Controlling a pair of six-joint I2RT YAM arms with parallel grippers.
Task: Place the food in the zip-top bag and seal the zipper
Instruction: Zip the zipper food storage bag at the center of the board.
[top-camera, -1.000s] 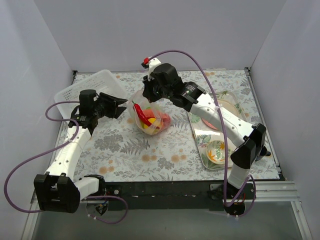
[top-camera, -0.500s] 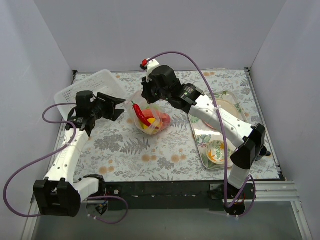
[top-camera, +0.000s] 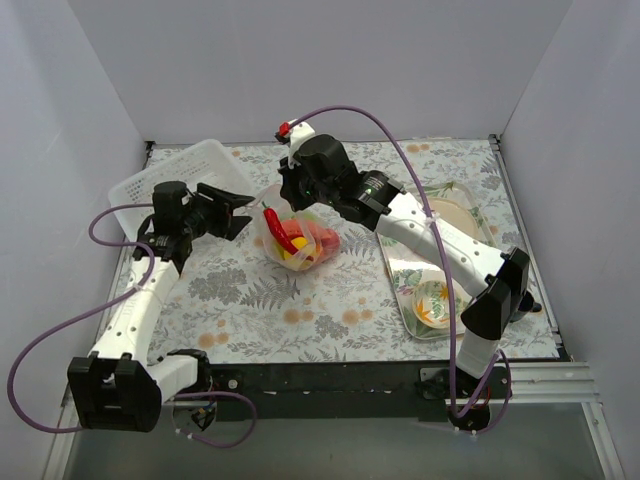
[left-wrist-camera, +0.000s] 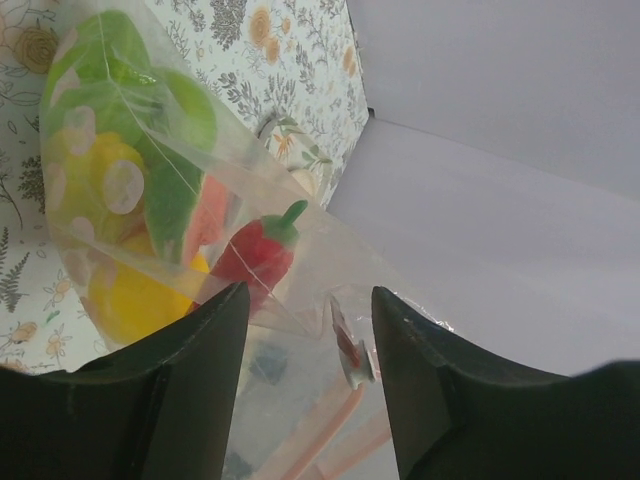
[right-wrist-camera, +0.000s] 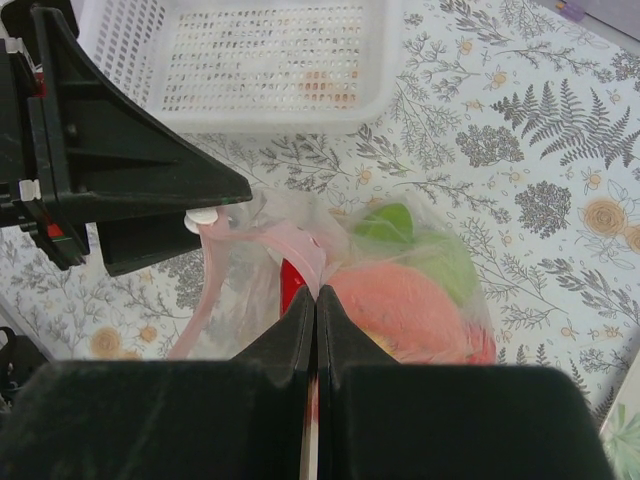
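The zip-top bag (top-camera: 296, 238) lies mid-table, holding the food: a red pepper-like piece (top-camera: 277, 229), a yellow fruit (top-camera: 294, 255), red pieces and green ones (right-wrist-camera: 437, 262). My right gripper (right-wrist-camera: 316, 292) is shut on the bag's pink zipper strip (right-wrist-camera: 292, 246) and holds the mouth up; it also shows in the top view (top-camera: 292, 197). My left gripper (left-wrist-camera: 310, 300) is open, its fingers on either side of the white zipper slider (left-wrist-camera: 352, 352) without touching it. In the top view the left gripper (top-camera: 240, 210) sits just left of the bag.
A white slotted basket (top-camera: 172, 172) stands at the back left, just behind my left gripper. A white tray (top-camera: 400, 265) at the right holds patterned plates and a bowl (top-camera: 432, 302). Grey walls enclose the table on three sides.
My right gripper has shifted slightly left with the bag's mouth, and the bag followed. My left gripper has stayed open beside the bag with little movement.
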